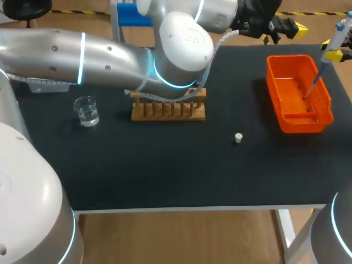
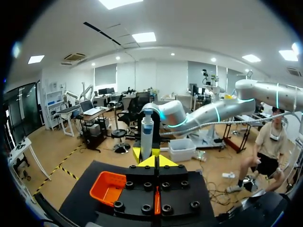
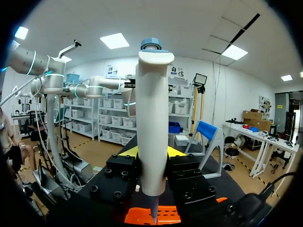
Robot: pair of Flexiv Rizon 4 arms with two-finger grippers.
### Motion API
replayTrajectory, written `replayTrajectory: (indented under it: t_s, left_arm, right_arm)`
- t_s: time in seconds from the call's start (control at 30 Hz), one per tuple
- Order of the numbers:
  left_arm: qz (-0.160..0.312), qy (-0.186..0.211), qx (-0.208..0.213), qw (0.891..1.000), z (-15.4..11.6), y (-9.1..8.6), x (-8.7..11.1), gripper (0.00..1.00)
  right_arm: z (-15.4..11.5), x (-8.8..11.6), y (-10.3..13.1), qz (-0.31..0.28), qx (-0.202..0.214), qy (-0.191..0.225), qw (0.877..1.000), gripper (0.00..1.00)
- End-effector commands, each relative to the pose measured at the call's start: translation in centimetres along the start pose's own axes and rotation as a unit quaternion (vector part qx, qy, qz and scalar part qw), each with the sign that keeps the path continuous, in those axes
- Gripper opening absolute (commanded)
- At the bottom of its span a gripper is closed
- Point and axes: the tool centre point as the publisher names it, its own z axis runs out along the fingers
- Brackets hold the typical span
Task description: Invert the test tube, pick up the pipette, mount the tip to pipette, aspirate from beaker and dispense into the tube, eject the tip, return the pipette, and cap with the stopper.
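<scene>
My right gripper [image 1: 336, 50] is at the table's far right edge, shut on the white pipette [image 1: 341, 30]. The pipette's thin tip [image 1: 314, 85] points down into the orange bin [image 1: 324, 104]. In the right wrist view the pipette [image 3: 153, 127] stands upright between the fingers, and its tip [image 3: 154, 215] is just above the bin [image 3: 137, 216]. My left arm reaches across the back of the table. Its gripper [image 1: 298, 28] is shut on nothing, a short way left of the pipette [image 2: 147, 132]. The stopper [image 1: 238, 137] lies mid-table. The glass beaker [image 1: 86, 111] stands at the left.
The wooden tube rack [image 1: 168, 109] stands at the back centre, partly covered by my left arm's elbow [image 1: 184, 47], and no test tube shows in it. Bare black mat stretches across the front of the table.
</scene>
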Motion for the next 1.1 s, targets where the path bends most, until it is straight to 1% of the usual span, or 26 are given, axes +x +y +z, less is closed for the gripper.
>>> replayTrajectory:
  t_s: [0.03,0.13,0.37,0.6,0.77,1.1]
  left_arm:
    - [0.000,0.002,0.000,1.000,0.0,0.0,-0.1,0.00]
    - [0.000,0.002,0.000,1.000,0.0,0.0,-0.1,0.00]
    - [0.006,0.014,0.022,1.000,1.9,-0.5,-0.4,0.00]
    - [0.011,0.026,0.038,0.999,3.1,-1.2,-0.7,0.00]
    - [0.013,0.024,0.060,0.998,3.4,-1.6,-0.9,0.00]
    - [0.014,0.014,0.089,0.996,4.4,-2.6,-1.3,0.00]
  right_arm:
    - [-0.1,0.0,0.0,0.000,0.001,0.001,1.000,0.00]
    - [-0.1,0.0,0.0,0.000,0.001,0.001,1.000,0.00]
    - [-0.1,0.0,0.0,0.000,0.001,0.001,1.000,0.00]
    - [-0.1,0.0,0.0,0.000,0.001,0.001,1.000,0.00]
    - [-0.1,0.0,0.0,0.000,0.001,0.001,1.000,0.00]
    - [-0.1,0.0,0.0,0.000,0.001,0.001,1.000,0.00]
